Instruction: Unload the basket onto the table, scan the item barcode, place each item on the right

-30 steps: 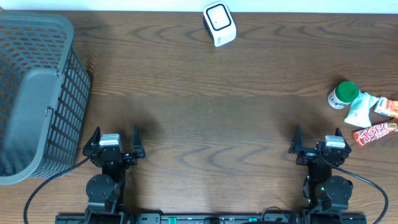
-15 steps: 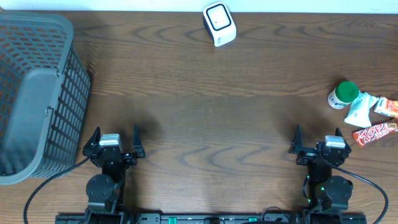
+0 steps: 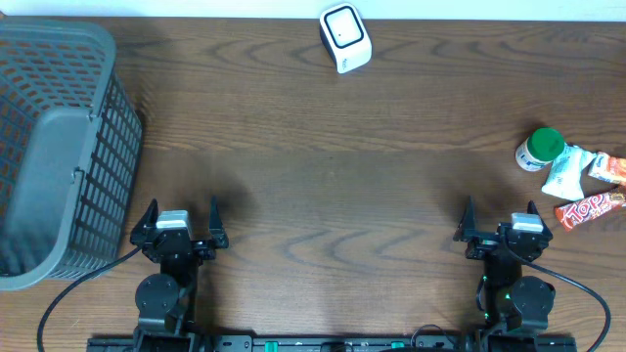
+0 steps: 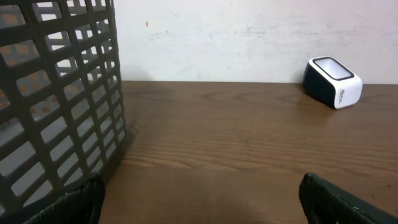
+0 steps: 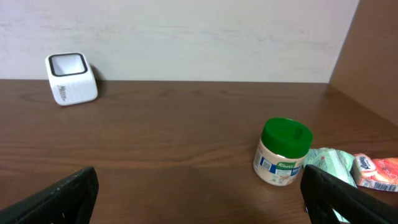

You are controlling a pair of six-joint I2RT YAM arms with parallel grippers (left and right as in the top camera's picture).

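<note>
The white barcode scanner point(image 3: 345, 37) stands at the far middle of the table, its window facing up; it also shows in the left wrist view as the scanner point(image 4: 333, 82) and in the right wrist view point(image 5: 71, 78). At the right edge lie the items: a green-lidded jar point(image 3: 541, 150) point(image 5: 283, 152), a pale green packet point(image 3: 567, 172) point(image 5: 329, 163), an orange packet point(image 3: 608, 168) point(image 5: 376, 171) and a red snack bar point(image 3: 589, 207). My left gripper point(image 3: 184, 203) point(image 4: 202, 199) and right gripper point(image 3: 499, 205) point(image 5: 199, 199) rest open near the front edge, holding nothing.
A large grey mesh basket point(image 3: 108, 166) fills the left side of the table, close to my left gripper's left finger point(image 4: 74, 202). A pale wall runs behind the table, and a brown panel rises at the far right.
</note>
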